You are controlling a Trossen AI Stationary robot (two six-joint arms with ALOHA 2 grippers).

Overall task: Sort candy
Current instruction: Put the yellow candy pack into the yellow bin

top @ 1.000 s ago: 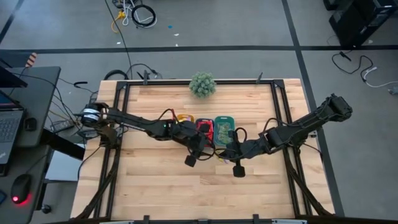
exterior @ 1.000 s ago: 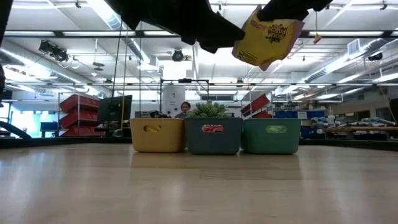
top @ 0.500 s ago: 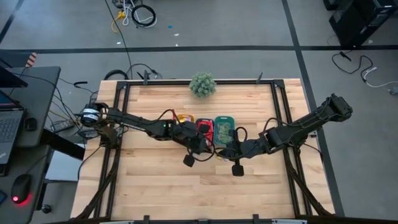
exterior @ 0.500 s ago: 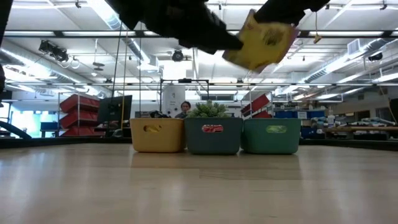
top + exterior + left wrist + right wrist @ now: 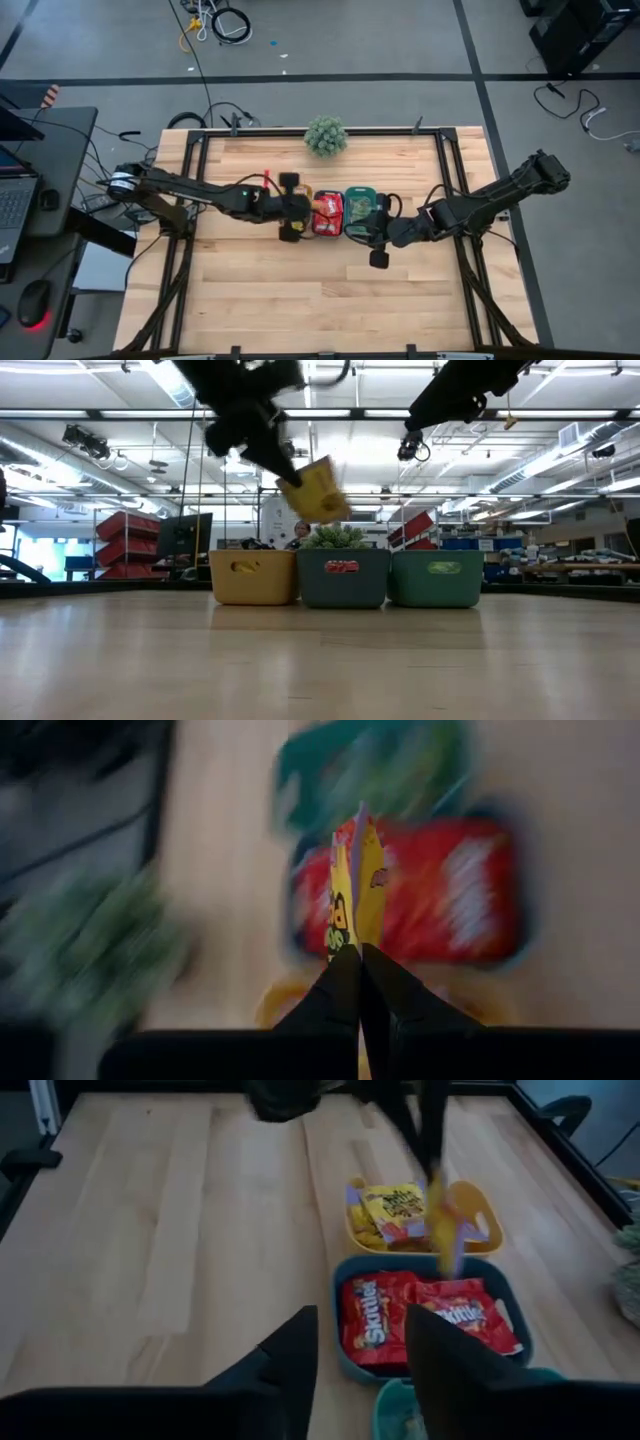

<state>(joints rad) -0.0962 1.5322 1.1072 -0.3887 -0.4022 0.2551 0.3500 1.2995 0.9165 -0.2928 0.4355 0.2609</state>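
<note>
red packets (image 5: 425,1315) in teal tray (image 5: 345,1365) (two), yellow packets (image 5: 392,1210) in yellow tray (image 5: 480,1205)

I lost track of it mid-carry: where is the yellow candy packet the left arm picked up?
The yellow packet hangs pinched in the left gripper, above the yellow tray and the middle tray of red packets.

Bright yellow packet (image 5: 356,885) with dark print sits pinched in the black left pincer (image 5: 360,965). Just beyond it, shiny red packets (image 5: 425,1317) with white lettering fill a dark teal tray (image 5: 342,1325); beside that, more yellow packets (image 5: 388,1212) in a yellow tray (image 5: 484,1210). Pale blond wooden worktop (image 5: 180,1230) with striped grain below; right pincer (image 5: 360,1350) black too.
</note>
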